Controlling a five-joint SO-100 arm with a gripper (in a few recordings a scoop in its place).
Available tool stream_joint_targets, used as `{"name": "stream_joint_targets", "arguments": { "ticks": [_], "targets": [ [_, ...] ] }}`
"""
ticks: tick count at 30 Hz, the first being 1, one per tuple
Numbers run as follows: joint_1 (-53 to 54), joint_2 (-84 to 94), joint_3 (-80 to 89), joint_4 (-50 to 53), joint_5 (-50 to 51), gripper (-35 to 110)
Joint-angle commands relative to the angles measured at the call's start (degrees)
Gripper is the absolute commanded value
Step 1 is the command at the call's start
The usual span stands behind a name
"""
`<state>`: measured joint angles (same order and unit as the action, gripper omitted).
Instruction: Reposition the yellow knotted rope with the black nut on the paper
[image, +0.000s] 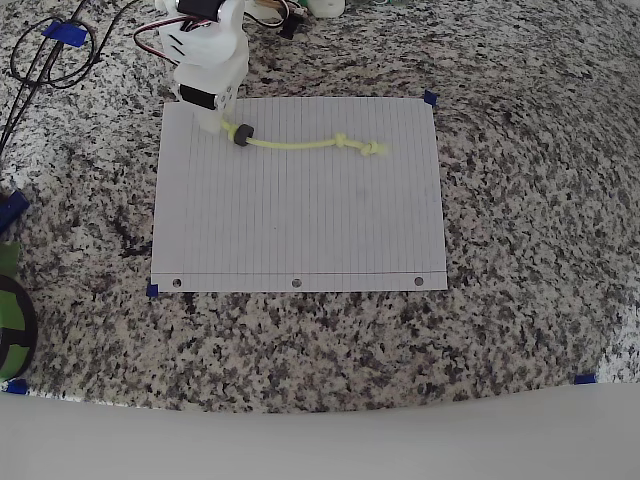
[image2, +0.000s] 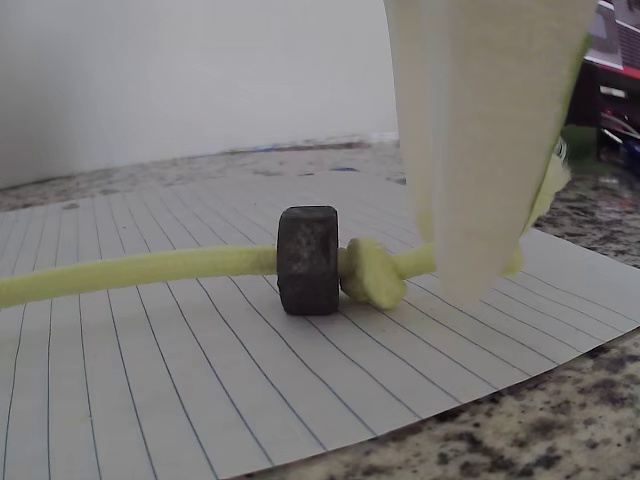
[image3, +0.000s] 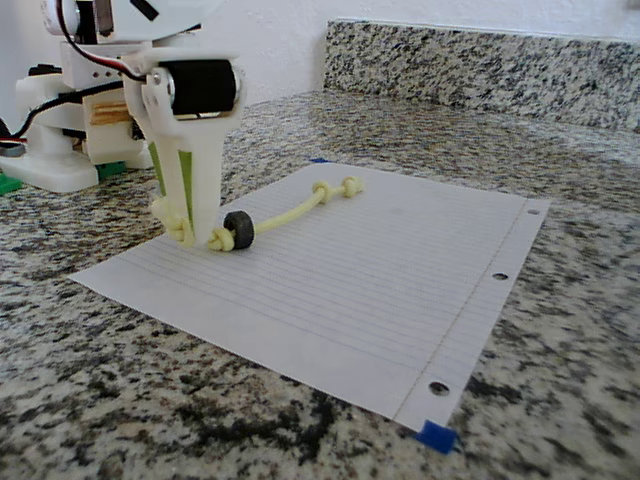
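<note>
One rope (image: 300, 144), one nut (image: 240, 135), one paper (image: 300, 230)

Paper (image: 300, 220) flat on the counter (image: 520, 200), rope (image: 300, 143) lying across its far part in the overhead view, nut (image: 240, 135) at the rope's left end, claw (image: 212, 118) just left of the nut.

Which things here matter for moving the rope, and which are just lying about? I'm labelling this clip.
Part of the job:
- rope, lying across the paper
- nut, threaded on the rope
- paper
- gripper, shut on the rope's end

Lying about:
- blue tape at the paper's corners
- black cables
- green object at the edge
</note>
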<state>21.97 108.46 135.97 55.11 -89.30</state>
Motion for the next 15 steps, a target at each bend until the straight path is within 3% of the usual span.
{"name": "stream_joint_targets", "arguments": {
  "ticks": [1,15],
  "targets": [
    [-0.4,-0.3,-1.7,-0.9,-0.4,28],
    [-0.5,-2.8,-1.6,-2.6,-0.4,28]
  ]
}}
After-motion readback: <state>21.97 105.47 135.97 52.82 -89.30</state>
